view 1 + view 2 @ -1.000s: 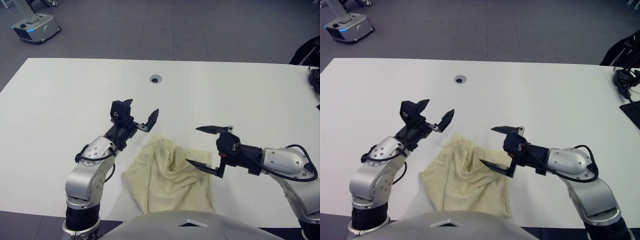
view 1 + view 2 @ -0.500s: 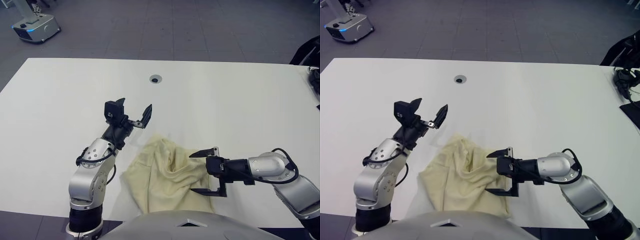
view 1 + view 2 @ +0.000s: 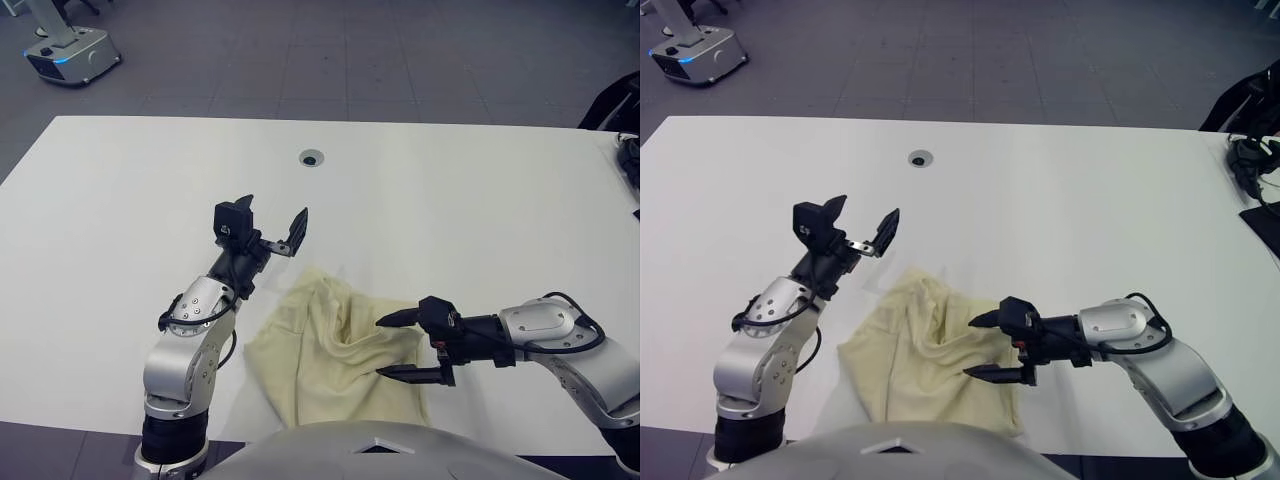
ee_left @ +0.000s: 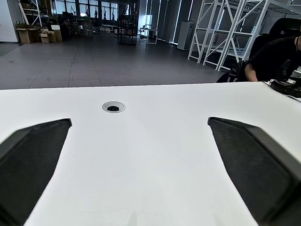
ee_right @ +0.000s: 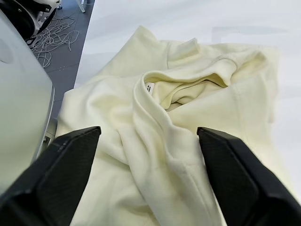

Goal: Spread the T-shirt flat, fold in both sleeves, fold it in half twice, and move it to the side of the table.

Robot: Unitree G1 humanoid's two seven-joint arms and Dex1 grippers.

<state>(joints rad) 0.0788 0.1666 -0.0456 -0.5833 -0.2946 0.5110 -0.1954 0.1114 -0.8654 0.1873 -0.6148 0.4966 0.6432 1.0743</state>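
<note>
— Pale-yellow T-shirt (image 3: 330,350) lay crumpled at the near edge of our white table (image 3: 480,200), its collar (image 5: 188,82) bunched up and nothing spread flat yet.
— And our right gripper (image 3: 385,347)?
— Within the last second we had brought it down from above the shirt's right side to sit low at that edge. Its fingers were narrower than before but still apart, tips over the cloth, pinching nothing.
— So we judged a grab was near, to draw that side out.
— Yes. Farther out, our left gripper (image 3: 272,222) hung above bare table just beyond the shirt's far left corner, fingers wide apart, barely shifted. Beyond it sat the cable grommet (image 3: 312,158).
</note>
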